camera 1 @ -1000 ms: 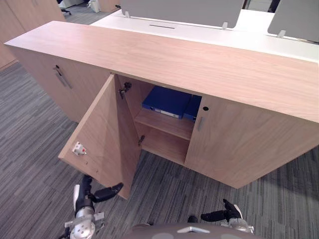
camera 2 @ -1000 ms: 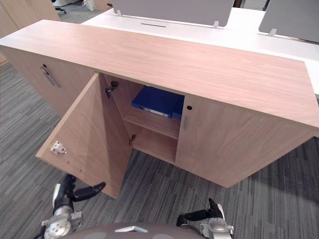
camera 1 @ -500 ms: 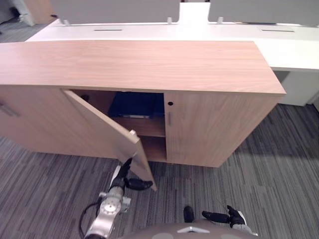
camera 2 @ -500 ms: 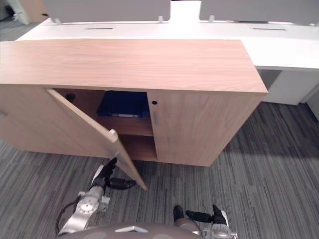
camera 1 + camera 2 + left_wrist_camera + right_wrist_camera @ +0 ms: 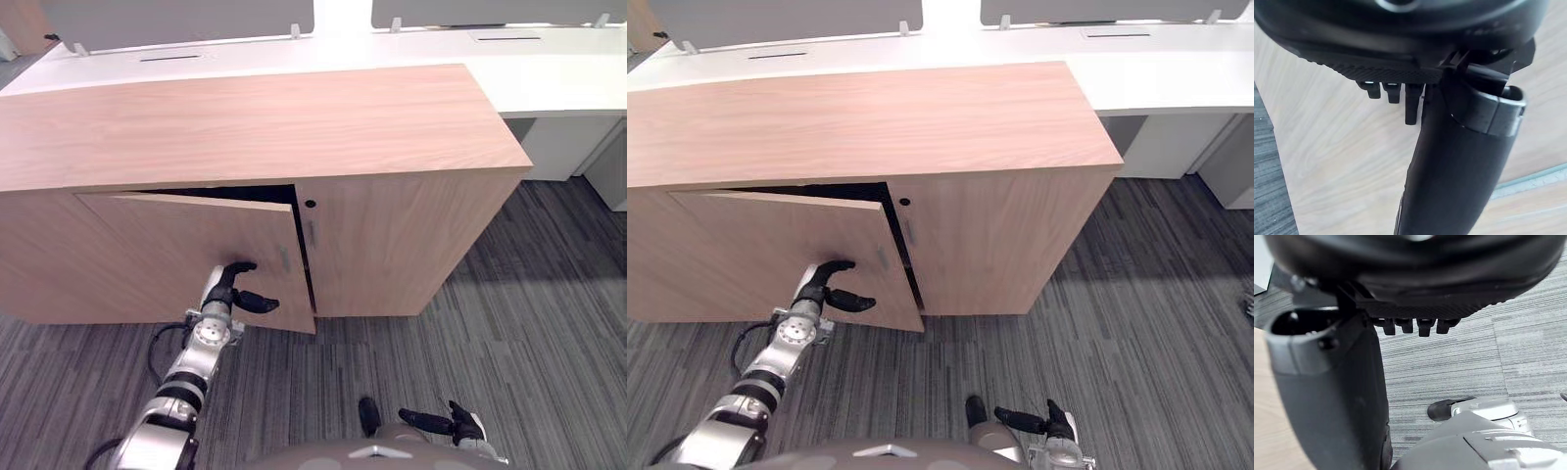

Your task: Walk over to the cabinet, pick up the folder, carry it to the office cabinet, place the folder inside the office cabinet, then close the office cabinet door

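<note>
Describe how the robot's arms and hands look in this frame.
The left arm is silver-grey, built of rounded ribbed segments. The left robot hand and right robot hand are black, with slim fingers and a thicker thumb.

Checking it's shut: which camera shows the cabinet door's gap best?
The left eye view: the whole cabinet door shows ajar, a dark gap along its top, left hand on it. The right eye view matches; the left wrist view gives wood close up.

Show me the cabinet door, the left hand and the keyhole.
cabinet door [image 5: 147, 245], left eye view, bare wood front.
left hand [image 5: 227, 287], left eye view, palm.
keyhole [image 5: 310, 204], left eye view, its dark centre.
</note>
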Tool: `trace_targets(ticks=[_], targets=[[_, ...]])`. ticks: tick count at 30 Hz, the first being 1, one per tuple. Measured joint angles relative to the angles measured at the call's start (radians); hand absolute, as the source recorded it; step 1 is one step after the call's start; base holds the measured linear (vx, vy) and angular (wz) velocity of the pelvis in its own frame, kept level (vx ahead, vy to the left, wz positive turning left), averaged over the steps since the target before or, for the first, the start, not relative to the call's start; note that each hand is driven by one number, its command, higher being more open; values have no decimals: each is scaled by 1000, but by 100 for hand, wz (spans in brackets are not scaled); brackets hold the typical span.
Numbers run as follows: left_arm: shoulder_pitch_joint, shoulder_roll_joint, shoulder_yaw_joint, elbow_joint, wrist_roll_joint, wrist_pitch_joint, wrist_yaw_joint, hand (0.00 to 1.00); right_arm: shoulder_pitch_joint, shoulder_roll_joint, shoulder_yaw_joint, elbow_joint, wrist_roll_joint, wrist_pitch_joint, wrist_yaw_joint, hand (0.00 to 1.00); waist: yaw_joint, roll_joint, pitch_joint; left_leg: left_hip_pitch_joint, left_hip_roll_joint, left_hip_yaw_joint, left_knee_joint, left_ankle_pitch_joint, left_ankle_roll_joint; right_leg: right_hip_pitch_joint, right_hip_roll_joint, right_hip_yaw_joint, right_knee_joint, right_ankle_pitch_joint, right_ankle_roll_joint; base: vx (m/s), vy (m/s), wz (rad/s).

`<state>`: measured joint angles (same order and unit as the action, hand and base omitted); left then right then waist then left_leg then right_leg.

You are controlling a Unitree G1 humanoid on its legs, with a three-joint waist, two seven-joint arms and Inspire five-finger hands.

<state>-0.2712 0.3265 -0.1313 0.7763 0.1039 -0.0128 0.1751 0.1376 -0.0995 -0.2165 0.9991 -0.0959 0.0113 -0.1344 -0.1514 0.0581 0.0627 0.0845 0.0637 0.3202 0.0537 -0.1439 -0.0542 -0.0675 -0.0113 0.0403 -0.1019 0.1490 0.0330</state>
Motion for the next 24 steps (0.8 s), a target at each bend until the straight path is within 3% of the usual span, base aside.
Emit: trace_targets(ticks=[9,12,18,22,24], targets=[[-39,-2,38,16,-57,-1,24,100,-5,6,-3,1,21,0,-9,100,-13,-4,25,3,17,1,-21,9,-7,-4,17,-6,3,-3,-5,23,-22,-1],[-20,-42,38,1,-74,-4,23,100,-7,6,-16,10,21,0,-11,100,-13,-4,27,5,18,-6,-26,10,-9,-1,18,-17,3,-3,-5,21,-2,6],[157,-138,37,-32,-98,-17,-20,100,-10,19,-47,20,21,10,-19,100,-13,-14,34,16,17,-27,-25,10,-9,19,14,-45,0,-4,-6,-40,2,9],[284,-156,47,19,-103,-17,-50,100,-16,27,-47,24,22,10,-24,100,17,-39,50,-2,19,-34,19,6,-14,23,11,-41,0,-12,-16,-90,-30,3],[315,-174,110,124,-92,-18,-56,100,-31,29,-46,44,25,10,-25,100,39,-57,63,-22,14,-123,81,6,-14,35,7,-33,-1,-18,-16,-105,-45,1]])
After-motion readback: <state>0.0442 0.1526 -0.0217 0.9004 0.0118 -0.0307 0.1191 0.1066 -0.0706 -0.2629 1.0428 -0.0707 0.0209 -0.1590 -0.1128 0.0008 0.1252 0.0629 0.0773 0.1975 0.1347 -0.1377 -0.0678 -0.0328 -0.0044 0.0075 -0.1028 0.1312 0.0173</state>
